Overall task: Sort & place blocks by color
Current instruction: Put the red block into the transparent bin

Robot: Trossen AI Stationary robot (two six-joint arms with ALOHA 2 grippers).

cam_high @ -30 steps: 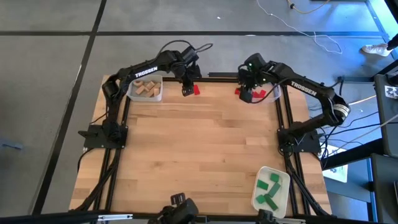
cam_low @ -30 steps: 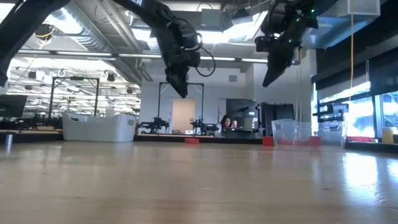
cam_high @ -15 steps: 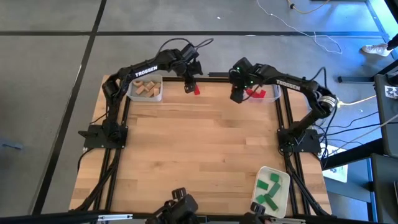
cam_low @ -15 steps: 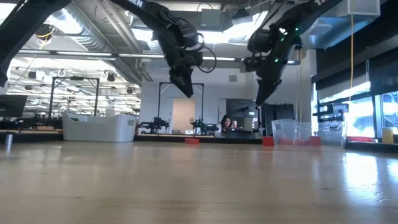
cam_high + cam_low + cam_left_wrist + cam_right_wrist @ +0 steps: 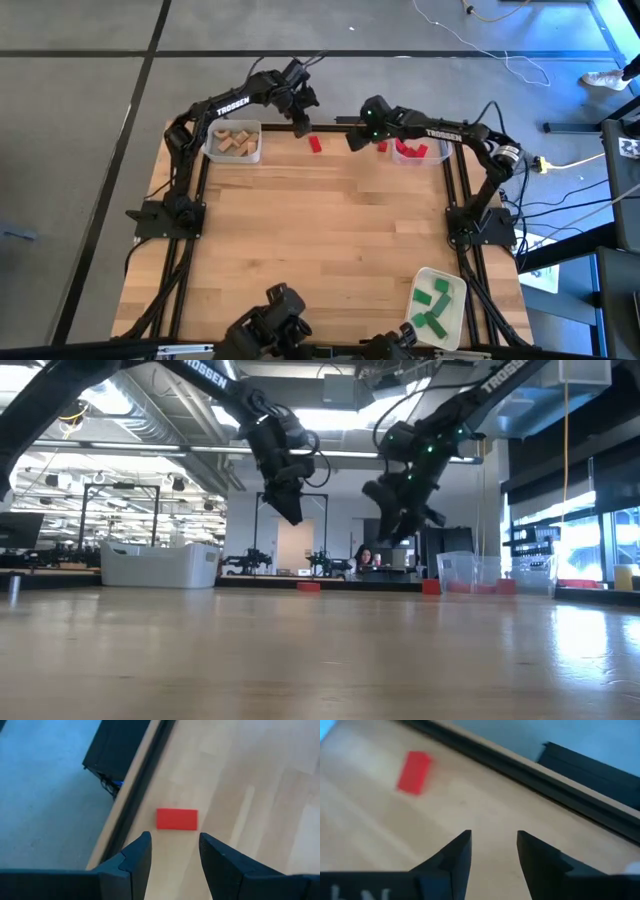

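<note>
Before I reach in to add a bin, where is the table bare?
The whole middle of the table is bare, from the far row down to the green bin. Crowded: the far edge, with tan bin, red block, red bin and both grippers, left and right.

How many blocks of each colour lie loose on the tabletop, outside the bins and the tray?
Red: 2 (left red block, right red block)
Green: 0
Tan: 0
Total loose: 2
</note>
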